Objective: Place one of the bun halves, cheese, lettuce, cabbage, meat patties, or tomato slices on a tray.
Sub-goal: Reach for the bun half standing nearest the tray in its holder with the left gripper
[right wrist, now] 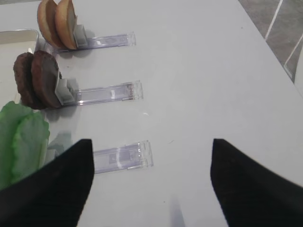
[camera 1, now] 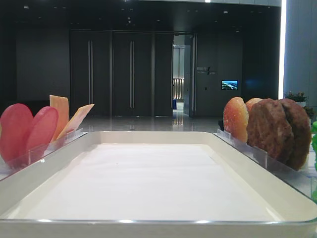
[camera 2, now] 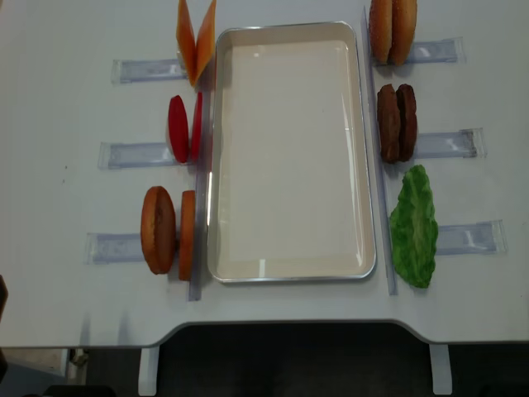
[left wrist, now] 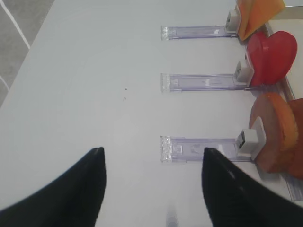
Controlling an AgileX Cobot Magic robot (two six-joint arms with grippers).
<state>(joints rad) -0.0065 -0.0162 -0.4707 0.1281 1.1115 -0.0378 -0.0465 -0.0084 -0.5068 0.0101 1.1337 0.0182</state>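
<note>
— Looking at the tray [camera 2: 289, 50], I see only its white lining; the cheese [camera 2: 196, 41], tomato slices [camera 2: 183, 128] and one pair of bun halves [camera 2: 165, 230] stand in racks along its left, the meat patties [camera 2: 397, 122] and lettuce [camera 2: 414, 226] along its right.

— And the grippers?

— The left gripper [left wrist: 154, 189] and the right gripper [right wrist: 151, 182] both hang spread wide over bare table [camera 2: 58, 83], holding nothing.

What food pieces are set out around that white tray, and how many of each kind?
Cheese slices: 2
Tomato slices: 2
Bun pieces, left of the tray: 2
Bun pieces, right of the tray: 2
Meat patties: 2
Lettuce leaves: 2
Total: 12 pieces, all standing in clear racks beside the tray, none on it.
</note>
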